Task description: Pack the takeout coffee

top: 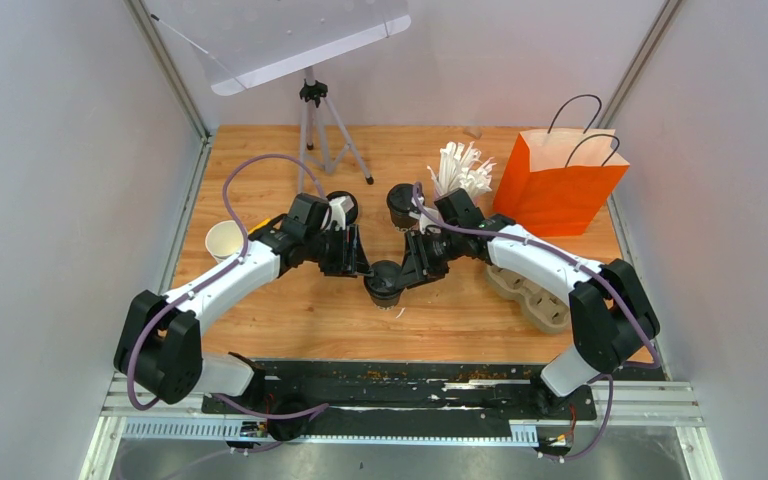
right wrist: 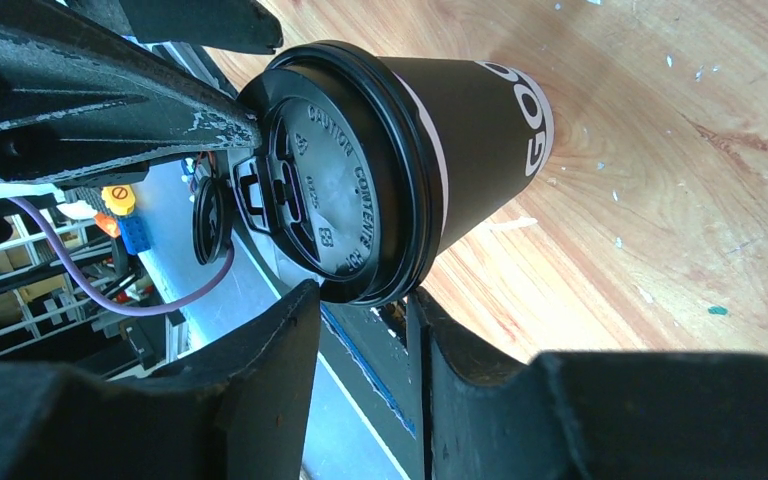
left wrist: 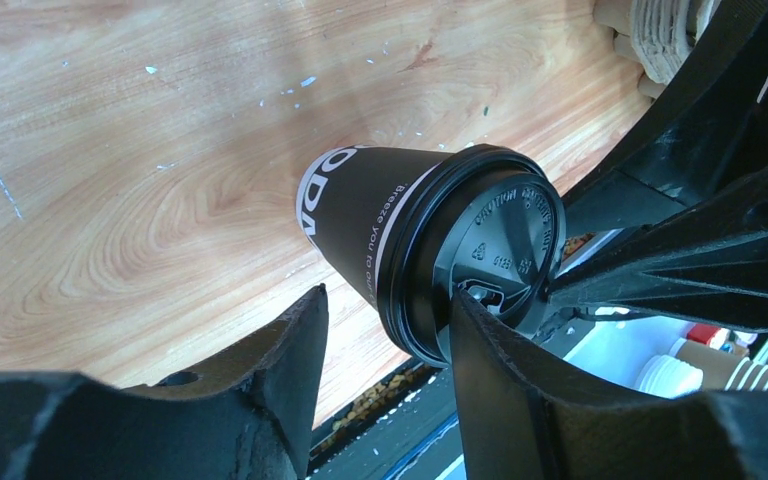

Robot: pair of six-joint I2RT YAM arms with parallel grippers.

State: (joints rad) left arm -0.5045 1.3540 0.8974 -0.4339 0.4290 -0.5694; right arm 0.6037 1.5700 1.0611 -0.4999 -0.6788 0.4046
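We see a wooden table [top: 290, 315] closed in by grey walls, with a tripod [top: 318, 120] at the upper middle. An orange paper bag [top: 558, 185] stands at the upper right, with white straws [top: 460, 168] just left of it. A brown pulp tray [top: 545, 310] lies at the right and an open white cup [top: 224, 240] at the left. A black coffee cup [top: 384, 283] stands upright at the centre, its black lid [right wrist: 320, 180] on. Both arms reach inward and meet over it. The left gripper [left wrist: 388, 310] has its fingers spread about the lid's rim, one finger [left wrist: 280, 360] clear of the cup. The right gripper [right wrist: 362, 300] straddles the rim; we cannot tell whether it pinches. A second black cup [top: 401, 205] stands above centre.
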